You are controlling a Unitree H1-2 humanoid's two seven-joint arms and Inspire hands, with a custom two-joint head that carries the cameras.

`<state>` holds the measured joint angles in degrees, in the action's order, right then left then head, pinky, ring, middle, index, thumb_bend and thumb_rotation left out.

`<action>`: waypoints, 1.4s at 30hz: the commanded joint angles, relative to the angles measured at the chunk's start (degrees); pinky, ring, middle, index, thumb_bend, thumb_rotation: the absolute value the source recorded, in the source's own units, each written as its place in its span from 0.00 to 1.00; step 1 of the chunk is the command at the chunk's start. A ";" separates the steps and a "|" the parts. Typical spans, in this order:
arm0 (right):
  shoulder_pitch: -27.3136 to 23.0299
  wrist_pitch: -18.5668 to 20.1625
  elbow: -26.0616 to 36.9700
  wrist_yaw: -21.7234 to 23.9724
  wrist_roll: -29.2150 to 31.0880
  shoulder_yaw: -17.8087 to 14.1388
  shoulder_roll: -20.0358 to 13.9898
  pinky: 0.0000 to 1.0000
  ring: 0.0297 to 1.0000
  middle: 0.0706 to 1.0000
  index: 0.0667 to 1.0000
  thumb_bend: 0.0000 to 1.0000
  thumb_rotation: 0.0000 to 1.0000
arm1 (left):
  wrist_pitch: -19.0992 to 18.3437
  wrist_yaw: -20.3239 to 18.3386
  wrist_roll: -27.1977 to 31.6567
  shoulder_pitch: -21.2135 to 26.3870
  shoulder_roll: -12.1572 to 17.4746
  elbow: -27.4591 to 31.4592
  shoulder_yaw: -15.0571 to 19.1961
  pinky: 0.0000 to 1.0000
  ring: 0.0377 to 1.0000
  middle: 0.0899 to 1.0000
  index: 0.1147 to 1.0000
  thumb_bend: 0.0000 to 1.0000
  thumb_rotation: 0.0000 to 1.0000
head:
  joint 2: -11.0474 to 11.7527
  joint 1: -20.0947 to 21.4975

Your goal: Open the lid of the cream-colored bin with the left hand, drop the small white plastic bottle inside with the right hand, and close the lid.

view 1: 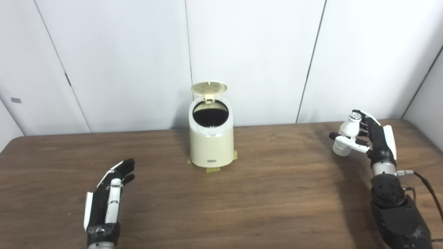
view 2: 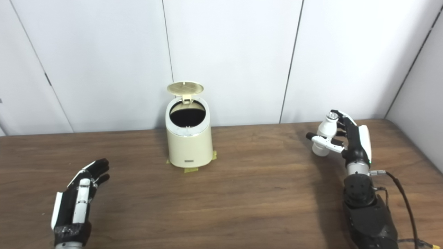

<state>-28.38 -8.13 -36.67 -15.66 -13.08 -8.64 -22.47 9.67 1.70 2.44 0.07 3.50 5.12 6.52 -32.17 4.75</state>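
Note:
The cream-colored bin point(view 1: 211, 147) stands at the back middle of the table, with its round lid point(view 1: 209, 88) flipped up and the dark inside showing. My right hand point(view 1: 372, 136) is part open around the small white plastic bottle point(view 1: 345, 133), which stands on the table's right side, well to the right of the bin. My left hand point(view 1: 109, 195) is open and empty, low over the table at the front left, apart from the bin.
The brown wooden table point(view 1: 277, 193) ends at a white panelled wall point(view 1: 259, 52) right behind the bin. Yellow tape tabs point(view 1: 214, 169) show at the bin's base. A cable point(view 1: 429, 190) runs along my right forearm.

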 commanded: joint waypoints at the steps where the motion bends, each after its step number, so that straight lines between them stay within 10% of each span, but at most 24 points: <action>1: -2.93 -2.34 0.75 -0.69 0.37 -0.04 -1.10 0.68 0.76 0.78 0.80 0.96 0.39 | 0.15 -0.01 0.29 1.07 0.66 2.51 0.36 0.81 0.82 0.79 0.74 0.22 0.82 | -0.06 0.05; 18: -4.97 -5.02 -4.87 -2.48 0.97 1.17 -1.17 0.66 0.74 0.74 0.73 0.93 0.29 | -0.19 0.28 -0.43 0.80 0.75 3.31 0.35 0.79 0.81 0.79 0.73 0.20 0.80 | -0.13 -0.55; 22: -5.83 -6.62 -6.75 -8.87 0.08 -0.02 0.04 0.54 0.61 0.63 0.65 0.82 0.05 | -0.10 -0.06 0.22 0.61 0.93 3.37 0.47 0.80 0.81 0.79 0.73 0.20 0.79 | -0.20 -0.82; 26: -6.88 -8.54 -9.87 -16.56 -2.09 0.09 0.62 0.31 0.38 0.41 0.50 0.54 0.01 | 0.20 0.04 0.09 0.41 1.01 3.42 0.64 0.79 0.81 0.78 0.73 0.20 0.77 | -0.28 -0.85; 42: -6.99 -11.10 -11.70 -19.34 -1.50 0.81 0.66 0.36 0.41 0.41 0.49 0.52 0.00 | -0.41 -0.39 0.60 0.12 1.06 3.40 0.92 0.79 0.81 0.78 0.73 0.21 0.76 | -0.29 -0.40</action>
<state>-33.03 -17.76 -50.53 -33.91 -14.61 -7.54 -20.72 8.19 1.51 2.60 -0.97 4.20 6.49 7.45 -32.43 4.31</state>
